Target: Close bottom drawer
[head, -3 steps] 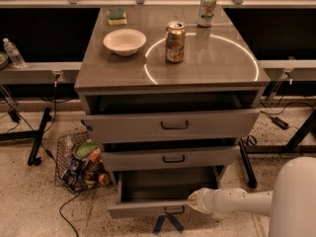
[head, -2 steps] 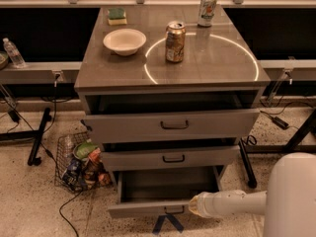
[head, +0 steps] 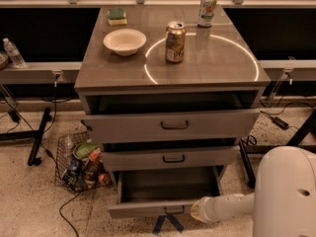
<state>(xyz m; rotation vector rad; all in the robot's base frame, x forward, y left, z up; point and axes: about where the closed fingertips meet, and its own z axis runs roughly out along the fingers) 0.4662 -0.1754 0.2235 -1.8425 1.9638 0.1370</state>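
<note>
The bottom drawer [head: 148, 210] is the lowest and narrowest of three grey drawers and stands pulled out, its plain grey inside [head: 168, 184] empty. Its small black bar handle [head: 174, 210] is on the front. My gripper [head: 194, 213] is at the end of the pale arm that comes in from the lower right. It sits against the right part of the drawer front, just right of the handle. The mid drawer [head: 170, 158] and the top drawer [head: 173, 125] above it are also partly pulled out.
The cabinet top [head: 212, 68] carries a white bowl [head: 124, 41], a can [head: 175, 42], a second can [head: 208, 8] and a sponge [head: 117, 16]. A wire basket of packets [head: 81, 162] stands on the floor at the left. A dark cross mark [head: 167, 224] lies below the drawer front.
The arm's tip has dropped slightly along the bottom drawer front. The drawer itself sits about where it was.
</note>
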